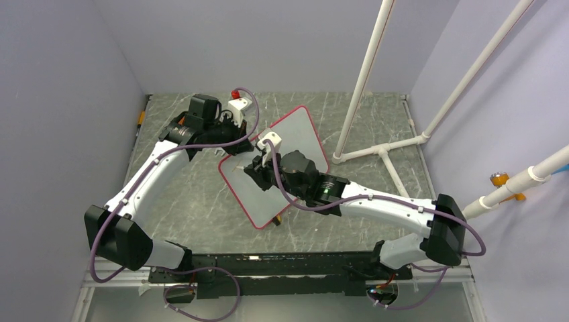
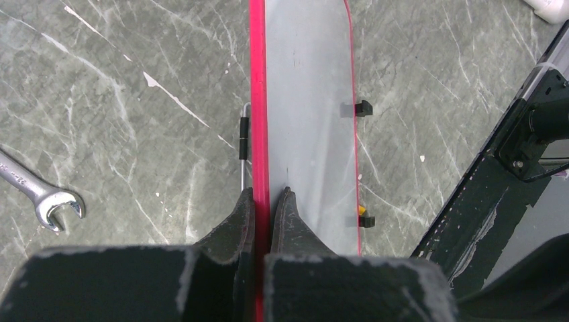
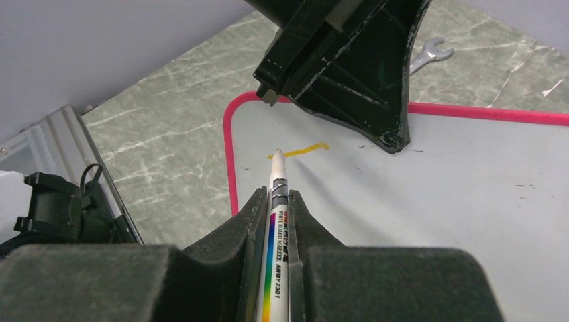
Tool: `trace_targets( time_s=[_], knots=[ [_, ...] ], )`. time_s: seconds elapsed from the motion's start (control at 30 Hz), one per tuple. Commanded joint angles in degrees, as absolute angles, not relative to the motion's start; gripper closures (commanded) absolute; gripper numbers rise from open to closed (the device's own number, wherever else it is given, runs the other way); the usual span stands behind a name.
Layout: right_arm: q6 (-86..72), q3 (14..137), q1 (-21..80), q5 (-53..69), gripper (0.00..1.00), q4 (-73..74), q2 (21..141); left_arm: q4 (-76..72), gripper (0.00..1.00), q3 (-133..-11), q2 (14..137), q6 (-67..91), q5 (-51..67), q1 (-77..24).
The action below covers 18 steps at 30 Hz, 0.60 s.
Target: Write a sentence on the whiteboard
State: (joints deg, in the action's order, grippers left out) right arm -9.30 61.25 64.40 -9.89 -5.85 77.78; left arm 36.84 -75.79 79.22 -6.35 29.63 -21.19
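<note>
While left claw (image 2: 267,194) pinches whiteboard (image 2: 308,100) frame | right claw (image 3: 278,194) grips marker (image 3: 276,171) — yellow stroke (image 3: 300,150) seen from right wrist, not left

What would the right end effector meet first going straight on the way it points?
The right end effector grips a marker that sticks out ahead, its tip at or just above the whiteboard by a short yellow stroke. So the board comes first, via the marker; depth is unclear.
</note>
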Motion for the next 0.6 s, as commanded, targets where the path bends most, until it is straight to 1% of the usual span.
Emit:
trace_targets(
  time_s=[0.0,0.57],
  knots=[
    [-10.6,64.6,64.7,-9.7,1.0,-6.7,79.1,41.0,1.0,-74.8,79.8,-14.1,16.4,-21.3],
    [-10.5,64.3,64.6,-14.8,1.0,-5.8,80.0,41.1,1.0,-74.8,79.6,-14.0,16.6,-21.2]
  ],
)
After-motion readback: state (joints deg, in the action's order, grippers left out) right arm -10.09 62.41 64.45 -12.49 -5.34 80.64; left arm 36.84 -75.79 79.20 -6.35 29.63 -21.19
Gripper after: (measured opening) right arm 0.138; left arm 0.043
